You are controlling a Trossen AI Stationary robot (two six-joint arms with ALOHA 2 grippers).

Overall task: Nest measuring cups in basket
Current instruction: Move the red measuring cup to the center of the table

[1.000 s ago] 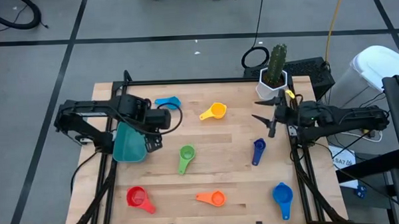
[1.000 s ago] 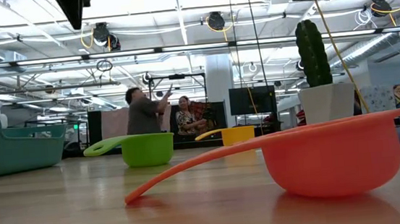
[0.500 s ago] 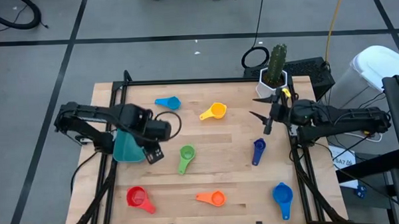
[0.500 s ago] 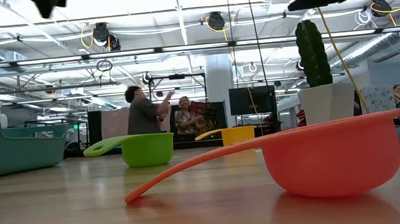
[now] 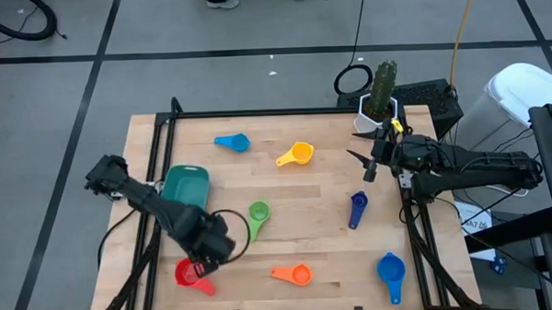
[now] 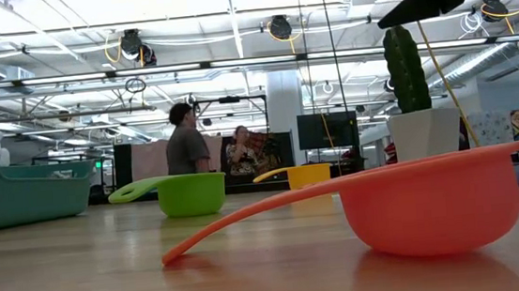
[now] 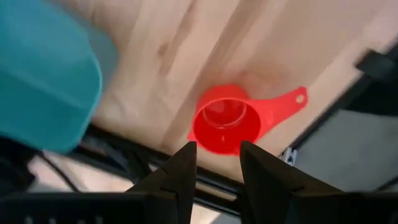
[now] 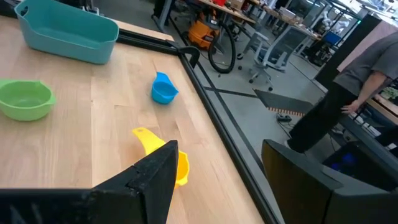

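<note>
The left pincer (image 5: 203, 266) had swung away from the basket (image 5: 184, 189) and hung over the red cup (image 7: 225, 120), fingers narrowly parted and empty. The basket sat behind it on the surface (image 5: 325, 245), no cups inside. Far across, the right pincer (image 5: 361, 164) waited partly open above the yellow cup (image 8: 163, 153).

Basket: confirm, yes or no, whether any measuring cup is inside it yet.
No. In the high view the basket holds nothing; the red cup lies on the table.
</note>
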